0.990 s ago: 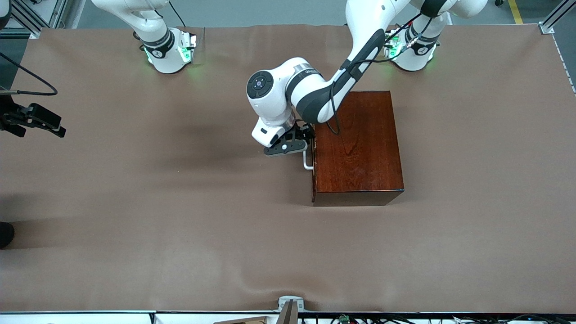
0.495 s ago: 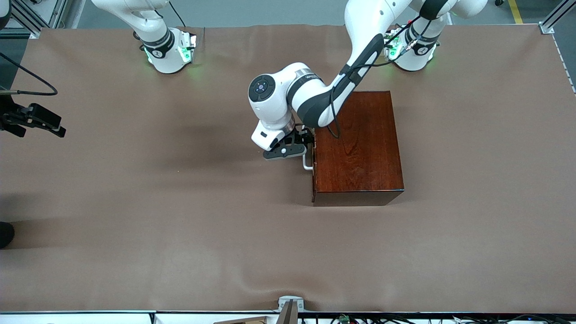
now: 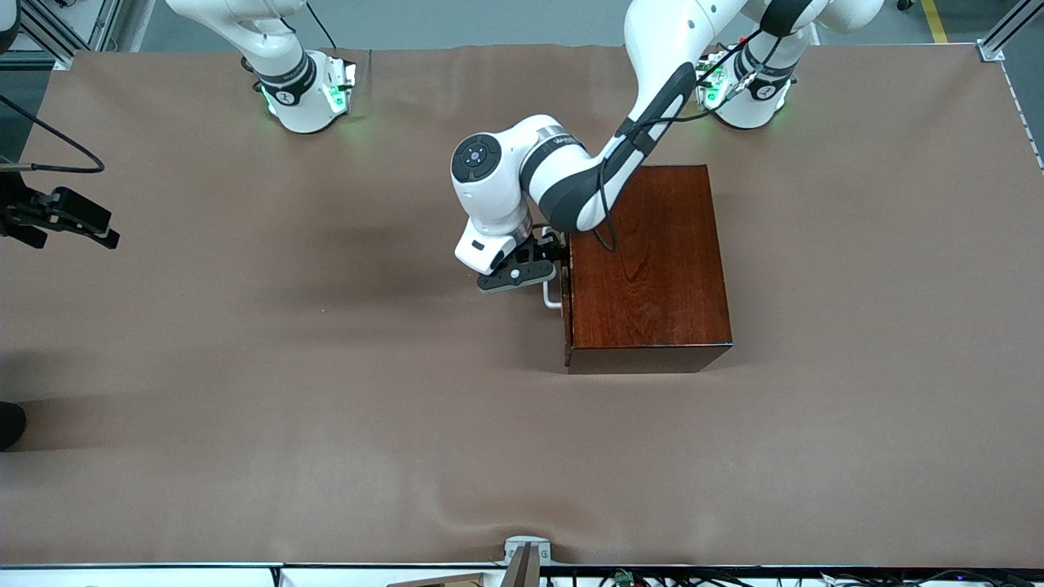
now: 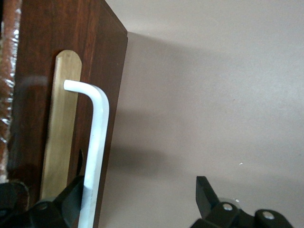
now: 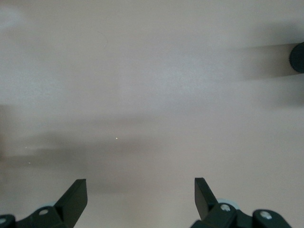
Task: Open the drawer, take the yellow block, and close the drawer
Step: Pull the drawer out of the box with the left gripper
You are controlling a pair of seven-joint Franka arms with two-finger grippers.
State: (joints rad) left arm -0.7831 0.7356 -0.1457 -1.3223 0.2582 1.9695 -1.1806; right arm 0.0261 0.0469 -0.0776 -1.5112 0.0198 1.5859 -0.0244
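One drawer sits mid-counter, barely cracked from its glossy reddish-brown box, white bar handle between the left tool's spread fingers, nothing gripped. Right tool waits wide open and empty over the counter's edge at the right arm's end. The drawer's inside is hidden.

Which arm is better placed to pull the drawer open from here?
The left arm. Its left tool is open at the drawer's white handle, one finger tucked between the bar and the drawer front. The right tool waits open over bare table at the right arm's end.
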